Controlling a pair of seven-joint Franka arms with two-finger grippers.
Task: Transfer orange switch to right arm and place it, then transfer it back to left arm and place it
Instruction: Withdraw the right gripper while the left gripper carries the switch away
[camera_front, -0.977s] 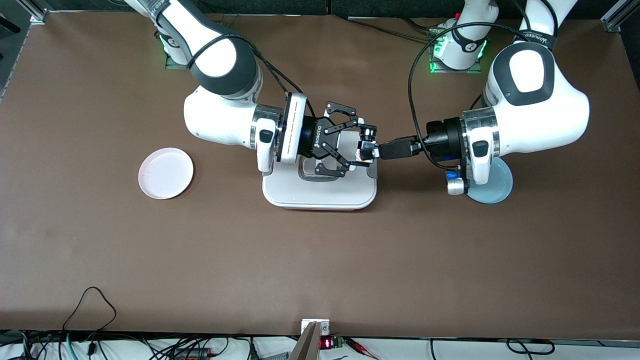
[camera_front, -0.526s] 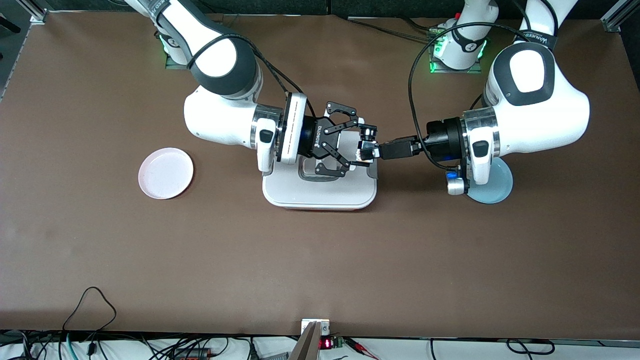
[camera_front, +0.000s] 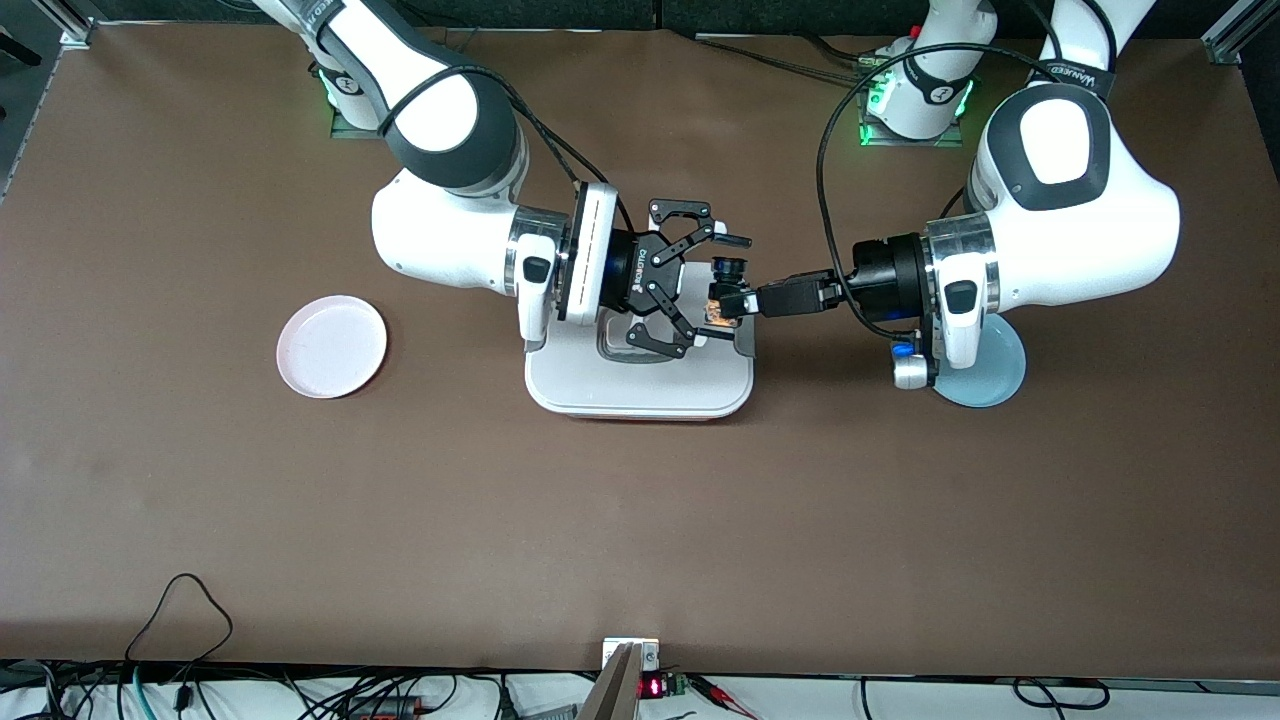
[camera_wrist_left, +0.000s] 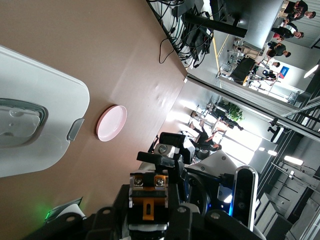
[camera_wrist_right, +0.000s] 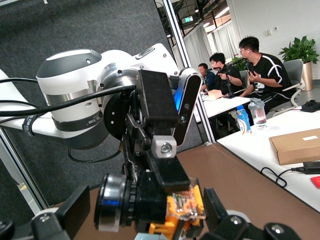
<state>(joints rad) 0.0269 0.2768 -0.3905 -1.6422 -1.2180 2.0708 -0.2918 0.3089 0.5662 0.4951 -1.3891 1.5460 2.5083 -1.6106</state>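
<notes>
Even, bright overhead light fills the front view; the brown desk (camera_front: 640, 520) looks matte, with only soft, short shadows under the arms and the white box (camera_front: 640, 385). Green status lights glow at both arm bases. In the left wrist view, windows in the background blow out to white glare, and the box shows a soft sheen. The right wrist view renders its nearest parts soft and blurred.

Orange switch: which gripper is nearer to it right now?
Left. The left gripper is shut on the orange switch above the box; the right gripper stands open around it.
</notes>
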